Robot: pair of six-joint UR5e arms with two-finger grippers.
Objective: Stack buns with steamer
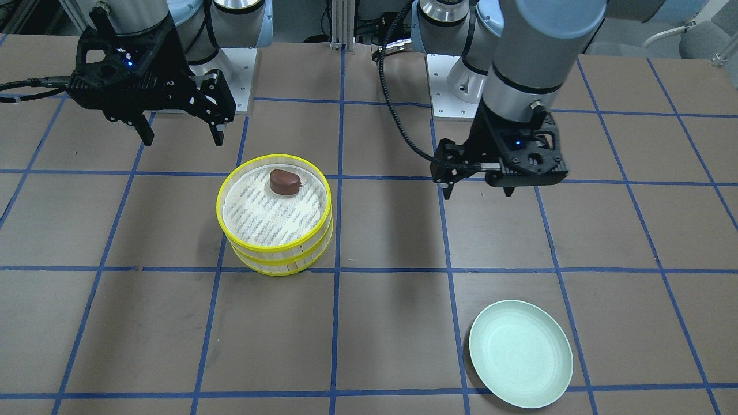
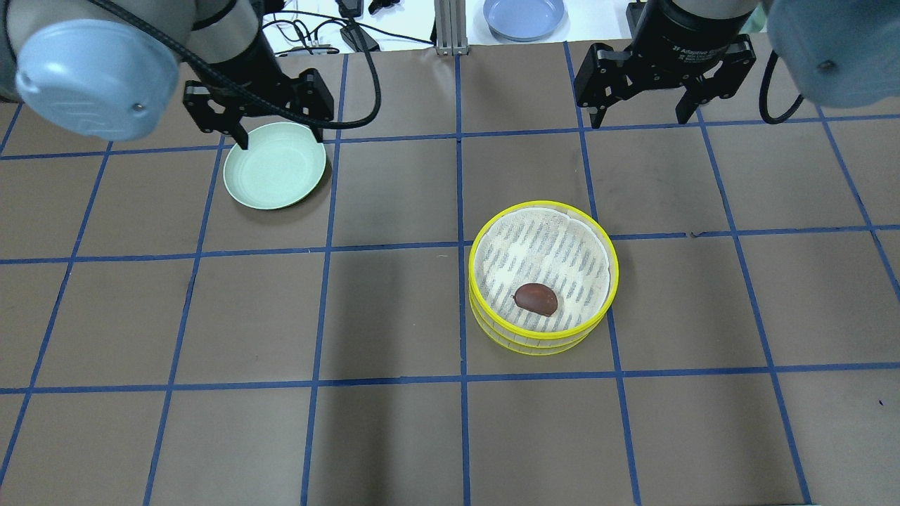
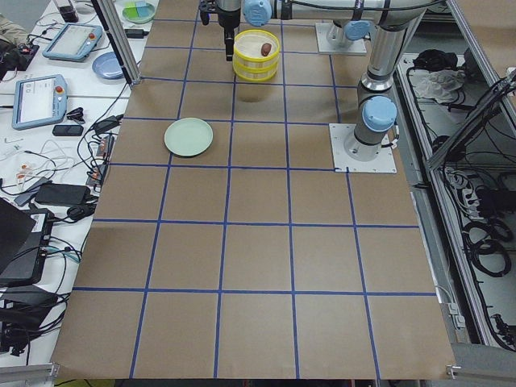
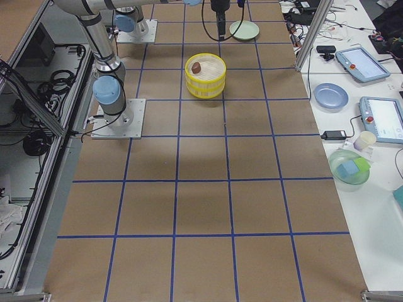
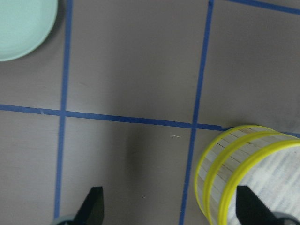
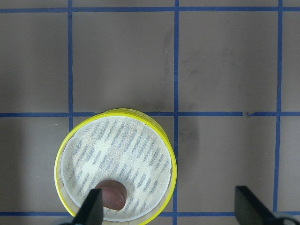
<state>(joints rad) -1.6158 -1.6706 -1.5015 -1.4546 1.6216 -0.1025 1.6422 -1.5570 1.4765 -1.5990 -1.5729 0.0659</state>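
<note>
Plate (image 1: pixel 520 353) farthest from me, on my left hand's (image 1: pixel 477 189) side. Steamer tiers (image 1: pixel 275 253) sit stacked on the worktop (image 1: pixel 392 323), brown bun (image 1: pixel 285 181) in the top one, nearer my right hand (image 1: pixel 182 138). Both hands hang wide open, empty.

1. I see a pale mint-green plate (image 1: pixel 520 353) lying flat on the counter (image 2: pixel 394 436), which is brown with a grid of blue tape (image 2: pixel 458 176)
2. A blue plate (image 2: pixel 524 15) sits on the white bench just past the counter's far edge, near some cables (image 2: pixel 316 31)
</note>
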